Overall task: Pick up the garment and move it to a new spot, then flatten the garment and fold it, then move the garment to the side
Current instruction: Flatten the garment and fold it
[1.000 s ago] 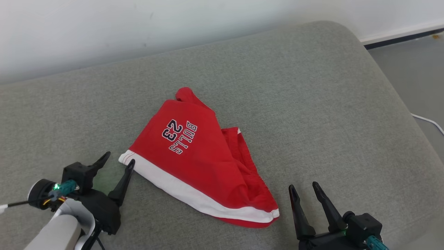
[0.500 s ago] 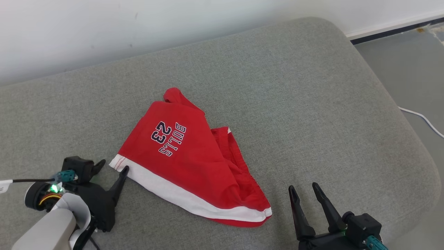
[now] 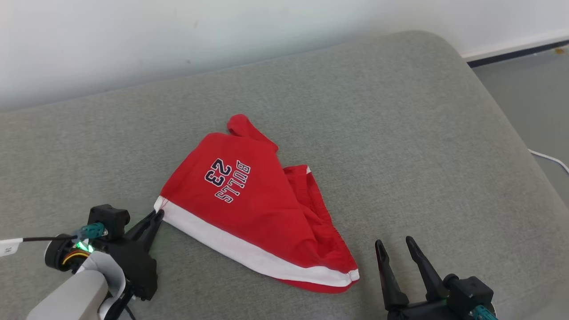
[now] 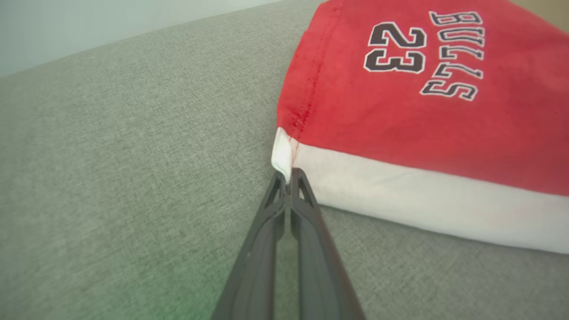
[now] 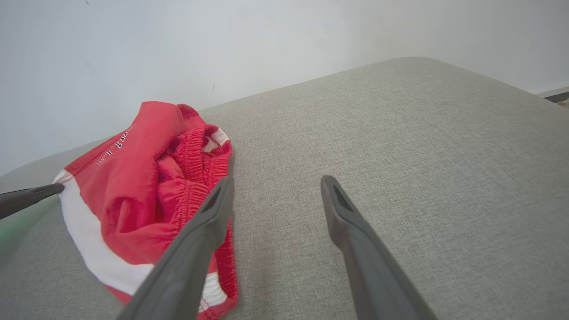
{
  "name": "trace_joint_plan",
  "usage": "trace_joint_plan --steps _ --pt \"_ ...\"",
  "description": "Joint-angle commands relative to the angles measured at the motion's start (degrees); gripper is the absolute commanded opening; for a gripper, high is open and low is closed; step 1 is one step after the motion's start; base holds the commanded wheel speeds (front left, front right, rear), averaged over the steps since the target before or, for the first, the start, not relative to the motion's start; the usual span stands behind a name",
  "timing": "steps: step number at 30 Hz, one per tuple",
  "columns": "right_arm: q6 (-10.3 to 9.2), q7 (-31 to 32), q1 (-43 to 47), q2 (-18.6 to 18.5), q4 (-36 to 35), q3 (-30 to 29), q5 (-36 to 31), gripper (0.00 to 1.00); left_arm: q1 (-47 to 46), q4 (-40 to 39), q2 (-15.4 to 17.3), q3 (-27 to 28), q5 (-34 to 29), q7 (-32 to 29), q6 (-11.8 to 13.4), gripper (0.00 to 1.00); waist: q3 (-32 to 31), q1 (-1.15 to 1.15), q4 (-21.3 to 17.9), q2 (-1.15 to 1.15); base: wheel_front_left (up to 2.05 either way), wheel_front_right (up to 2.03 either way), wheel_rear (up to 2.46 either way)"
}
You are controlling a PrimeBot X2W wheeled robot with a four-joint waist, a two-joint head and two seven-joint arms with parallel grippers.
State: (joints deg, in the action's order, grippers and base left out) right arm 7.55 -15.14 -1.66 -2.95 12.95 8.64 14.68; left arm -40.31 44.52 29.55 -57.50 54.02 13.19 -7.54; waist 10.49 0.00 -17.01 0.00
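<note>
Head view takes in a pale wall behind a broad grey cushion with rounded corners. Red shorts lie on the middle of the cushion, a little toward the robot's left, folded into a rough triangle. A white hem edges the side nearest the robot. Dark lettering outlined in white reads "BULLS 23", upside down from the head. A gathered elastic waistband bunches along the right side.

The long axis follows the hem, running diagonally from the left tool to the near right corner; the triangle's tip points toward the wall. The left tool's fingers are pressed together, pinching the white hem corner. The right tool has its fingers spread, just beside the shorts' near right corner and apart from it. A thin white cable lies on the floor.
</note>
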Motion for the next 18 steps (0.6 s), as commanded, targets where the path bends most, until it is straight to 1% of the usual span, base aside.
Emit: trace_joint_plan --steps 1,2,4,7,9,14,18 --pt "-0.13 -0.03 0.77 0.12 -0.09 -0.03 -0.21 1.00 0.21 -0.11 -0.14 0.18 0.33 0.69 0.15 0.00 -1.07 0.00 1.55 0.00 0.00 0.00 0.00" --pt "-0.13 -0.03 0.91 0.11 -0.06 -0.13 -0.23 1.00 0.63 -0.34 -0.21 0.59 0.07 1.16 0.15 0.00 -1.36 0.00 2.15 0.00 0.00 0.00 0.00" --pt "-0.13 -0.03 1.33 0.12 -0.07 -0.31 -0.44 1.00 2.27 -1.93 -0.70 1.73 -0.20 1.74 1.00 0.00 -1.93 0.00 3.50 0.00 0.00 0.00 0.00" --pt "-0.13 -0.03 1.78 0.12 0.07 -0.20 -0.70 1.00 5.22 -5.79 -0.24 4.44 -1.17 2.03 3.25 0.00 -2.49 0.00 5.23 0.00 0.00 0.00 0.00" --pt "-0.13 -0.03 1.94 0.10 0.02 -0.38 -0.74 1.00 8.51 -9.86 0.03 7.41 -2.32 2.00 5.56 0.00 -2.84 0.00 6.36 0.00 0.00 0.00 0.00" --pt "-0.13 -0.03 2.85 0.11 0.10 -0.94 -1.22 1.00 20.24 -21.47 -0.81 15.16 -5.20 2.00 12.13 0.00 -3.61 0.00 8.81 0.00 0.00 0.00 0.00" --pt "-0.13 -0.03 3.53 0.07 0.21 -1.30 -1.26 1.00 28.99 -28.72 -2.40 18.76 -7.43 2.01 15.69 0.00 -4.31 0.00 10.48 0.00 0.00 0.00 0.00"
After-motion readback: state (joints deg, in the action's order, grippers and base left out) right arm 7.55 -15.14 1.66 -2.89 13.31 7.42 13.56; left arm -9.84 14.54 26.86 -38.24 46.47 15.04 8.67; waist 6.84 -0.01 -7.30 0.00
